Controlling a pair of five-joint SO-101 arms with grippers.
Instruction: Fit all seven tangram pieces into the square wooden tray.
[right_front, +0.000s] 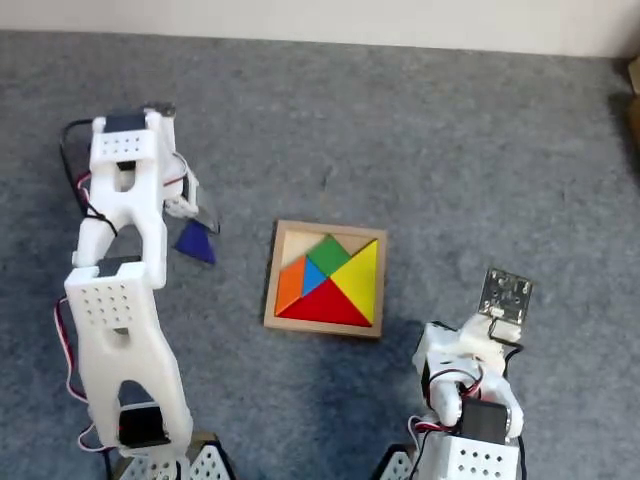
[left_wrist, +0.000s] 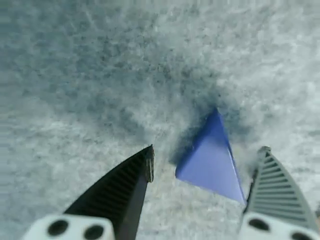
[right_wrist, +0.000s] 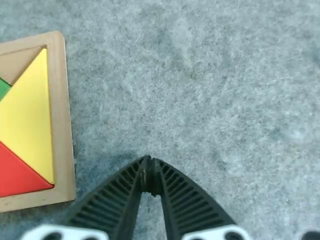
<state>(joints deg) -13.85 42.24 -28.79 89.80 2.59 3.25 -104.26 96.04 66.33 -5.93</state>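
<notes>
While the left claw (left_wrist: 206, 151) gapes around a blue triangle (left_wrist: 210, 162), right claw (right_wrist: 148, 169) clenched, near tray (right_wrist: 62, 125).

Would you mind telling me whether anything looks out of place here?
Yes: a dark blue triangle lies on the carpet outside the tray, within the open left gripper, while bare wood shows along the tray's far edge.

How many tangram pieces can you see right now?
6. Five lie in the tray: orange, light blue, green, yellow, red. A dark blue triangle sits on the carpet inside the open left hand. A seventh may be hidden.
</notes>
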